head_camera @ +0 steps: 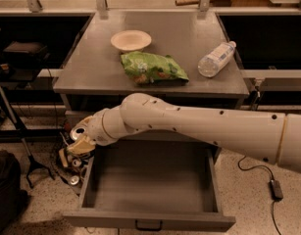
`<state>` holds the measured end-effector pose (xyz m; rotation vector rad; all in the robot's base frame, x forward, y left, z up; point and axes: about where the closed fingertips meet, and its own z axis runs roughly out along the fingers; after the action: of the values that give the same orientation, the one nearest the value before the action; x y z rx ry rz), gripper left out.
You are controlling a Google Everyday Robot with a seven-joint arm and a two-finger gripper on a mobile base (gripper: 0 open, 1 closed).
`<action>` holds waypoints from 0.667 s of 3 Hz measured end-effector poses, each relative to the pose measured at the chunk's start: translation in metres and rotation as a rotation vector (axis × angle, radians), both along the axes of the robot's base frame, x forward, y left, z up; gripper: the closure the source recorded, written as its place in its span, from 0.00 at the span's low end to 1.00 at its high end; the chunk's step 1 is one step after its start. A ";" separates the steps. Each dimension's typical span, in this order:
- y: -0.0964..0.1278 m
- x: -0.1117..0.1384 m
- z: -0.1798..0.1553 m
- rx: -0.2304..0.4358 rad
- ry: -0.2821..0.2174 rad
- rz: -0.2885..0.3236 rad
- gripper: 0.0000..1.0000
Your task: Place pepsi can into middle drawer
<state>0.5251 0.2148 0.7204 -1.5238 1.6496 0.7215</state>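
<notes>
My gripper (pixel 82 143) is at the left end of the long white arm, just over the back left corner of the open middle drawer (pixel 155 182). It is shut on the pepsi can (pixel 78 131). Only the can's silver top shows, tilted toward the camera; its blue body is hidden by the fingers. The drawer is pulled out below the table. Its shallow grey box is bare inside, and its front panel with the small black handle (pixel 149 225) is nearest the camera. The can is above the drawer's left wall, not inside it.
On the grey tabletop (pixel 91 67) are a white bowl (pixel 131 39), a green snack bag (pixel 152 68) and a clear plastic bottle (pixel 216 58) lying on its side. Cables and small clutter (pixel 69 168) lie on the floor left of the drawer, beside a black bag (pixel 5 190).
</notes>
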 end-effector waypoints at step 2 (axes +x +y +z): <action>-0.007 -0.023 -0.082 -0.002 0.134 -0.029 1.00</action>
<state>0.5017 0.2077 0.6383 -1.4778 1.7676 0.8214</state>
